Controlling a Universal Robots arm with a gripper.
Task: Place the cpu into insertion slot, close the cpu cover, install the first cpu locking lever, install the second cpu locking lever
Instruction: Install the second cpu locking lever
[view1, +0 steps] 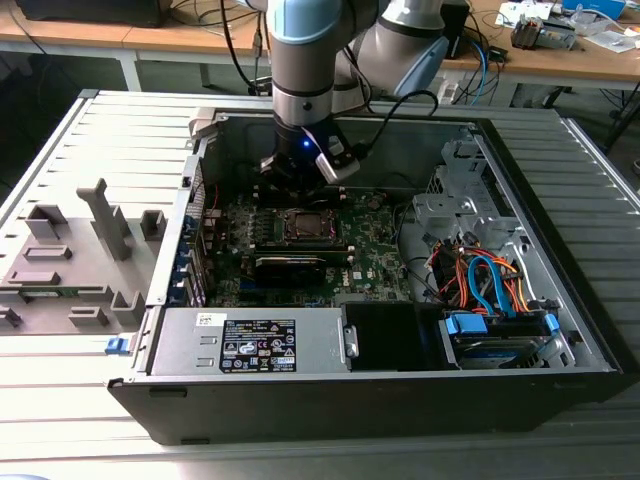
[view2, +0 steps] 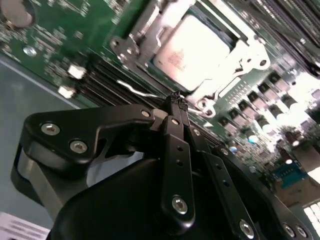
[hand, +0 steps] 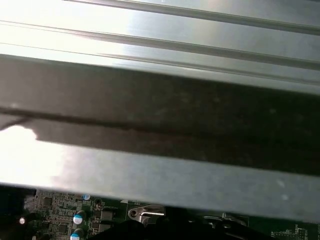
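The cpu (view2: 192, 50) lies flat in the insertion slot (view1: 303, 225) on the green board, its silvery top showing. The cpu cover (view2: 235, 65) is down around it, framing the chip. A thin wire locking lever (view2: 135, 90) runs along one side of the slot and ends right at my fingertips; whether they touch it I cannot tell. My gripper (view2: 176, 102) is shut with nothing between its black fingers, tips just off the slot's edge. In the exterior view the gripper (view1: 300, 185) hangs low inside the case, just behind the slot.
The open computer case (view1: 540, 375) lies on a slatted metal table. A power supply (view1: 255, 340) sits at the front, and cables (view1: 480, 280) with drive bays are at the exterior view's right. Grey fixtures (view1: 70, 260) stand at its left. The case wall (hand: 160, 115) is close by.
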